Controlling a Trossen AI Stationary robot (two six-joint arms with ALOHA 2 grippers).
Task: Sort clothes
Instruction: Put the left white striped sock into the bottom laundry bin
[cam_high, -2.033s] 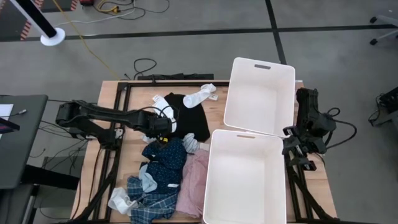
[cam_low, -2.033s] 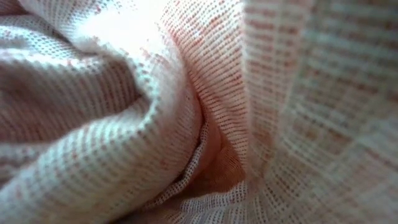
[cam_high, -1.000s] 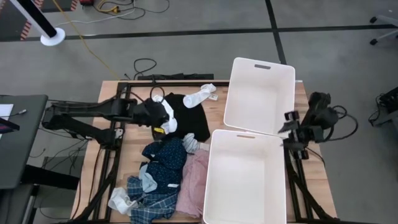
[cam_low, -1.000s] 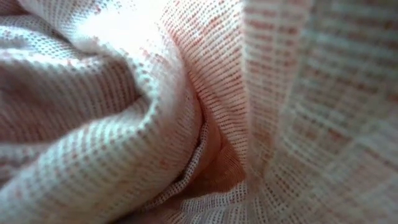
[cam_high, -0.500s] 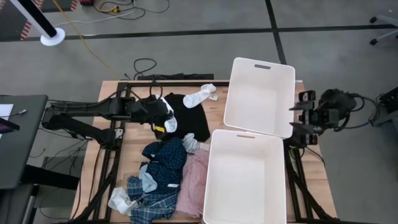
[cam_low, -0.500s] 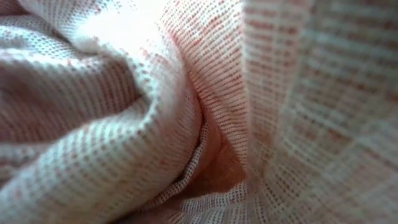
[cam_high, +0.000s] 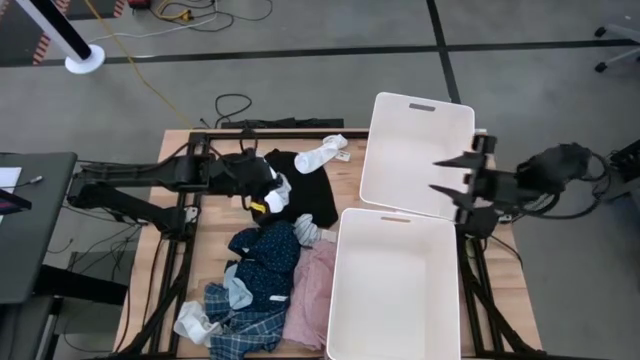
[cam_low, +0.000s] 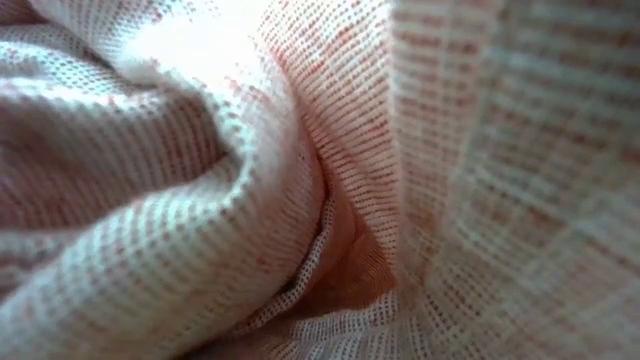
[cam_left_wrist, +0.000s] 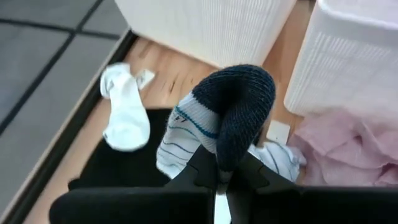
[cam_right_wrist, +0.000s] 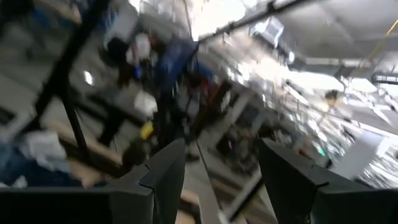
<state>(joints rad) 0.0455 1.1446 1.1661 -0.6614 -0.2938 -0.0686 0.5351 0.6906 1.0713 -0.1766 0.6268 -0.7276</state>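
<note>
Lifted off the black shirt (cam_high: 310, 188), the left tool (cam_left_wrist: 219, 163) pinches a striped sock (cam_left_wrist: 211, 118); bins (cam_high: 415, 150) lie rightward. Right tool (cam_high: 452, 180), wide, swung over them.

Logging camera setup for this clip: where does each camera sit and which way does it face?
High: overhead, straight down; both arms, clothes, two white bins.
Low: table height, blocked by pink fabric; no robot.
Left wrist: over the left end effector, shut on a striped sock.
Right wrist: past the open right end effector, into the room.
Shared: the sock, high and left wrist.
</note>
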